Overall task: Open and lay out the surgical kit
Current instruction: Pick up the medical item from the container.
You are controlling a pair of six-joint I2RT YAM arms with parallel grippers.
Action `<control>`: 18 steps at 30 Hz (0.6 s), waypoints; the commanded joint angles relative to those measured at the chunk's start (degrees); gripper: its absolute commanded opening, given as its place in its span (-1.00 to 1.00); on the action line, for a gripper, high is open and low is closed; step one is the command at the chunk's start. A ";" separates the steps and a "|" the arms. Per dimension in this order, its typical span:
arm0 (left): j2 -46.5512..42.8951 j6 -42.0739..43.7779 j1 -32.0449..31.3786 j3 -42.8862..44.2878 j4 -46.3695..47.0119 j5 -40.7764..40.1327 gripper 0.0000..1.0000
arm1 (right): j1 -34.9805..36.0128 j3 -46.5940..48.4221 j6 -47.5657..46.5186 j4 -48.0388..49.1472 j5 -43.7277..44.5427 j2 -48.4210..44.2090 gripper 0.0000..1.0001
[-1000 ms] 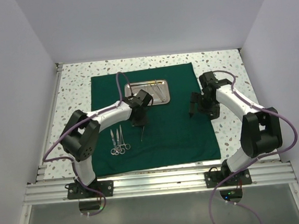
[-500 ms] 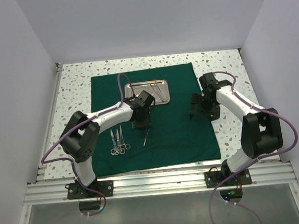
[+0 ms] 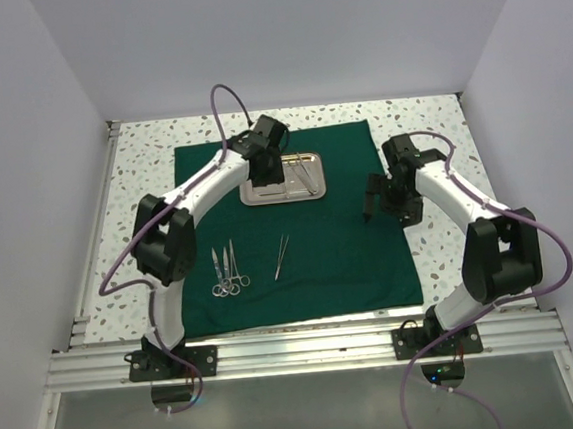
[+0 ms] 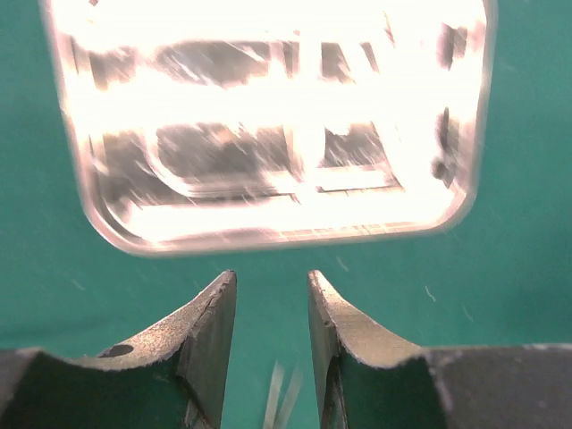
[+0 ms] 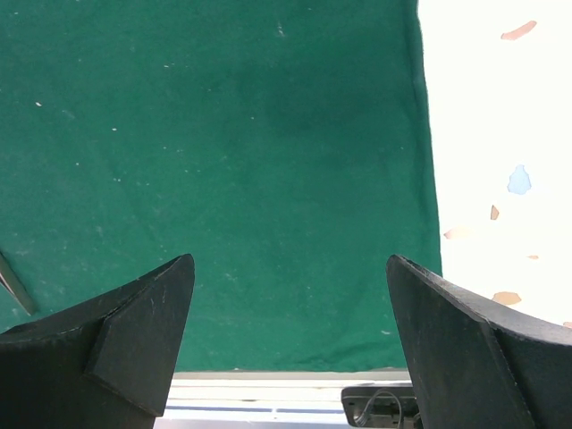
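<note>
At the near edge of the table, the two arm bases are bolted to an aluminium rail. Beyond it, a large dark green cloth wrap lies opened out flat on the white speckled table. A small group of slim silver ring-handled scissors or forceps lies side by side on the cloth, handles nearest the rail. They are well nearer than the left claw and to its left. A single slim pair of silver tweezers lies just to their right, apart from them and almost straight back from that claw toward the rail. The right claw hangs above the right part of the cloth. Its fingers are spread wide with nothing between them, and the cloth's right edge and bare table lie to its right in the wrist view. Farther back, a small shiny rectangular steel tray sits on the cloth. Slim instruments lie inside it, but glare prevents telling them apart. The left claw is positioned over the tray's left portion. In its wrist view the tray's near rim lies just ahead of the fingertips. These stand a narrow gap apart, holding nothing.
</note>
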 commanded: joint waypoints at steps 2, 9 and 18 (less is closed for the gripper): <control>7.06 5.45 4.26 9.37 -2.66 -0.67 -0.20 | 0.18 1.68 1.16 -1.86 2.40 -3.57 0.85; 18.23 9.24 5.32 23.87 -4.51 -0.93 -0.21 | 0.27 0.80 1.51 -2.56 3.54 -4.98 0.85; 22.19 9.68 5.85 24.77 -2.14 -0.23 -0.20 | 0.27 2.29 0.63 -3.97 5.22 -4.11 0.86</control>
